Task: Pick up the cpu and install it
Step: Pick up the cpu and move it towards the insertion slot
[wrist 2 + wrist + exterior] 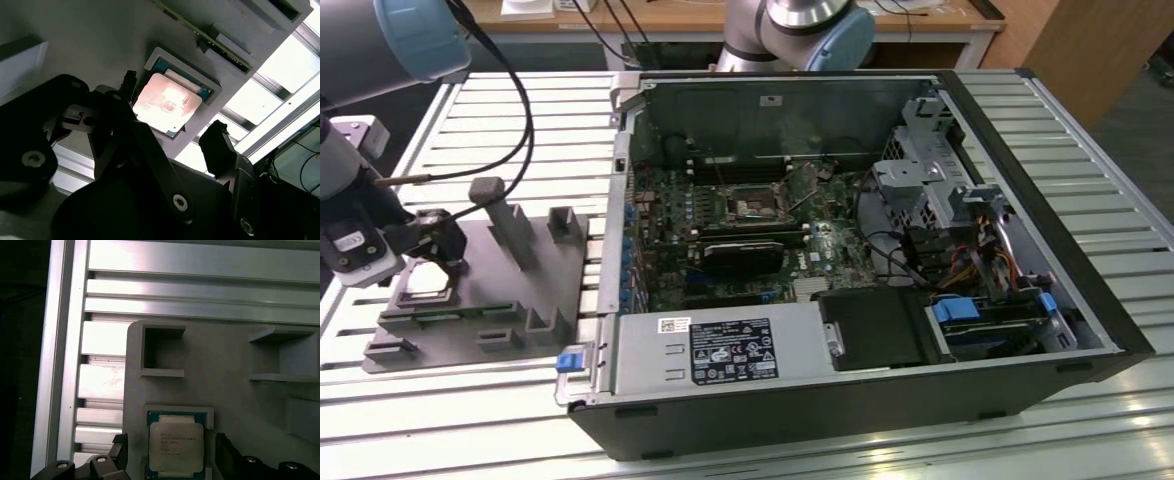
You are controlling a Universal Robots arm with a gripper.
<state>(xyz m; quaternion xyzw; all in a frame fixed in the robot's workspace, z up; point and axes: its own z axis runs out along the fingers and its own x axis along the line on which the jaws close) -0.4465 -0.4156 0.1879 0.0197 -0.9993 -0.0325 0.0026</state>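
Note:
The cpu (427, 283), a small square chip with a shiny metal top, lies flat in a raised square nest on the grey tray (520, 300) at the exterior view's left. My gripper (435, 248) hangs just above it, open. In both wrist views the chip (176, 446) (167, 102) sits between the two dark fingertips (120, 446) (216, 140), with a gap on each side and nothing touching it. The gripper (170, 441) (172, 109) holds nothing. The motherboard socket (754, 208) sits inside the open computer case (854, 400), well to the exterior view's right.
The tray carries several upright grey posts and holders (507, 230) close to the gripper. A black cable (520, 110) runs from the arm over the slatted metal table (480, 420). Inside the case are a black card (740, 255), drive bays and wiring (947, 250). A second arm's base (794, 35) stands behind.

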